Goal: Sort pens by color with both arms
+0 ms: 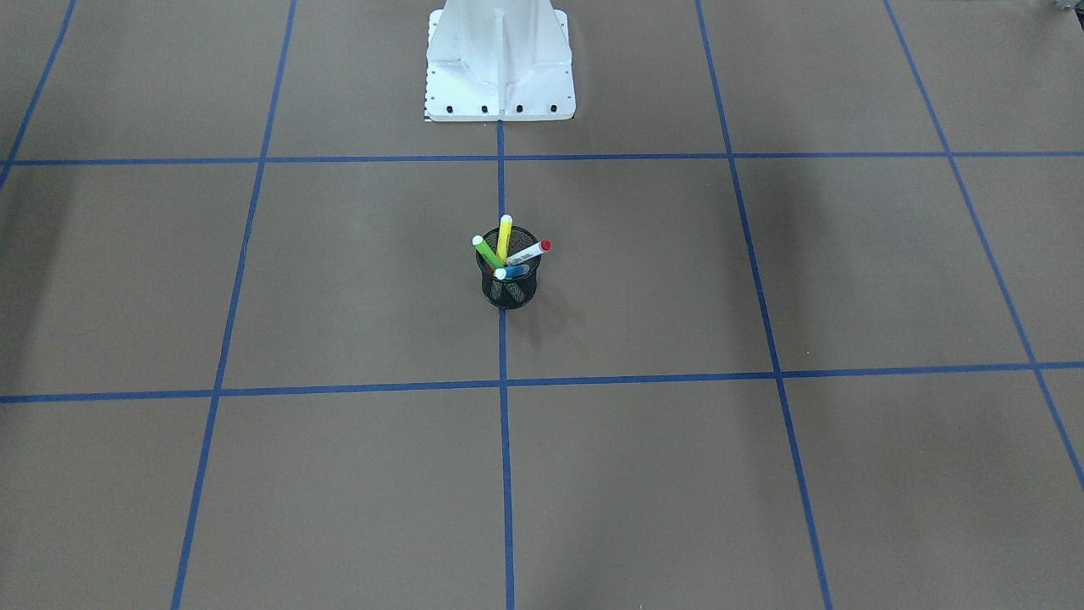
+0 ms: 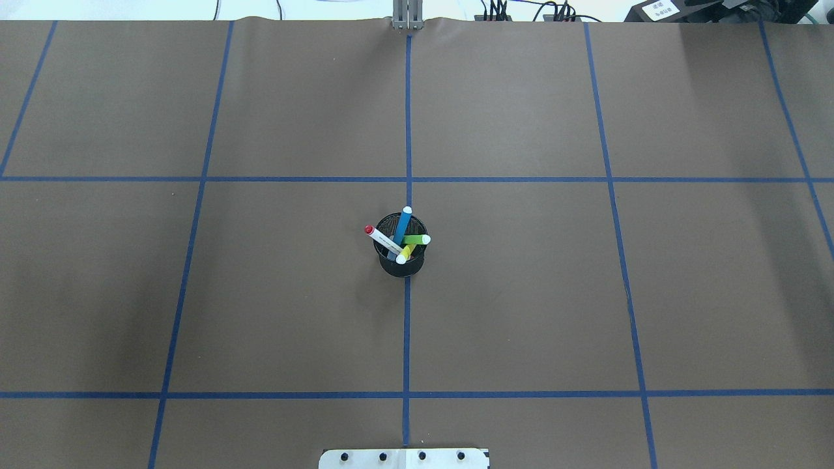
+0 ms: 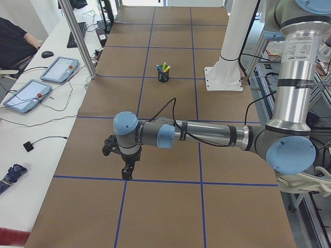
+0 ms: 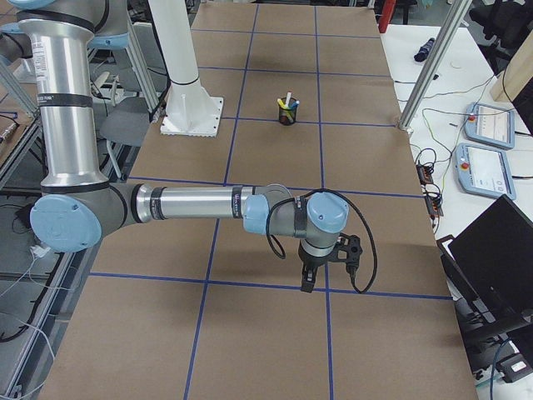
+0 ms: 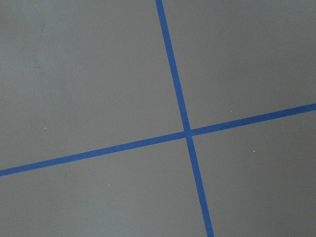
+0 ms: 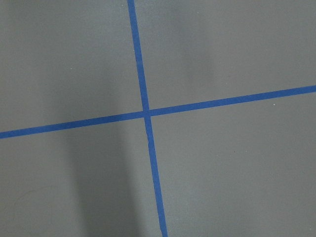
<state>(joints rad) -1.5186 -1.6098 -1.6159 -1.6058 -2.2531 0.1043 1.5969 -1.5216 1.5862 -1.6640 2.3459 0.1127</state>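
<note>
In the left side view, the left arm (image 3: 207, 135) stretches level across the lower middle of the frame. The left gripper (image 3: 125, 173) hangs from its end, pointing down at the table (image 2: 260, 293) just above a blue tape line (image 5: 186, 132). How far its jaws are parted cannot be told from here, and nothing shows in its grasp.

The right side view is much the same. The right arm (image 4: 191, 204) reaches across the lower middle and the right gripper (image 4: 308, 282) points down by a tape line. Its opening cannot be told either.

Each wrist camera sees only brown table cover with a crossing of blue tape.

Farther off, at the centre of the overhead view and well apart from both grippers, a black mesh cup (image 2: 401, 266) stands upright on the middle tape line. All four pens lean in it:
- the blue pen (image 2: 402, 228) tilts toward the top of that frame;
- the green pen (image 2: 417, 240) tilts to the right;
- the yellow pen (image 2: 405, 254) tilts toward the bottom;
- the white pen (image 2: 383, 240) tilts with its red end to the upper left.

Beyond the cup in the front-facing view, the white pedestal (image 1: 500, 68) stands at the top centre.
</note>
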